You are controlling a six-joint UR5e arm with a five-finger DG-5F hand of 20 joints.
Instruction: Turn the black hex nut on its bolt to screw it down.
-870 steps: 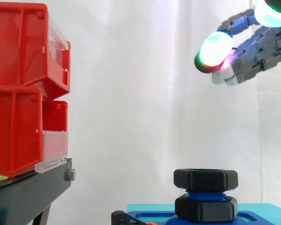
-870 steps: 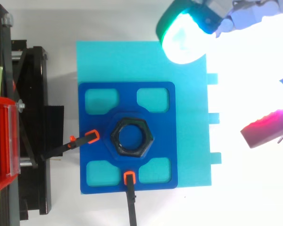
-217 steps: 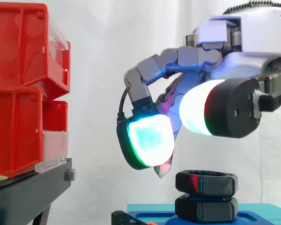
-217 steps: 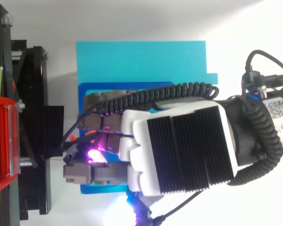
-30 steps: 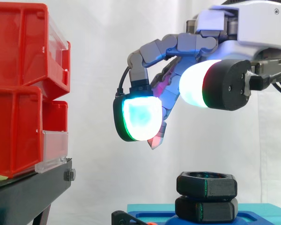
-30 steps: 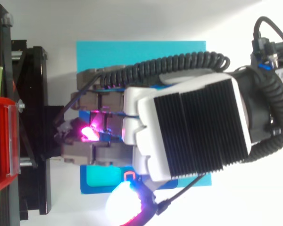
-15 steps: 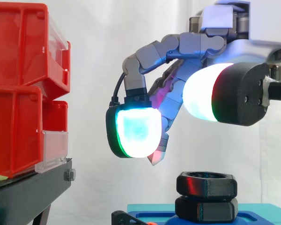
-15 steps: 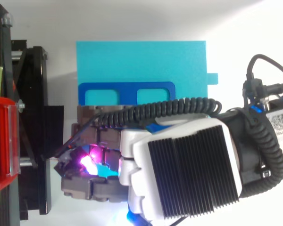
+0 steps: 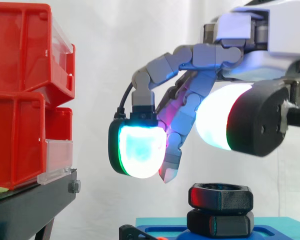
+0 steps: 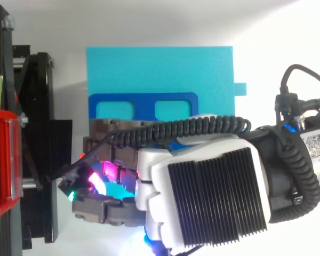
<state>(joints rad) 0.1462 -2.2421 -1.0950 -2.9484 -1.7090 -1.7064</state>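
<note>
Starting at the left of the side view, red bins (image 9: 20, 95) sit stacked on a black stand (image 9: 30, 207). Right of them the hand (image 9: 215, 52) reaches in from the right edge, its fingers bent downward and held well apart from the thumb, gripping nothing. One fingertip (image 9: 137, 150) glows cyan with a green rim, left of the nut (image 9: 221, 196) and higher. The nut sits low beneath the hand, clear of every pad, close on top of a second black hex piece (image 9: 220, 223). Above its right side the thumb pad (image 9: 217, 122) glows white. From above, the hand covers the near half of the blue fixture (image 10: 141, 100) on the cyan plate (image 10: 160, 69).
</note>
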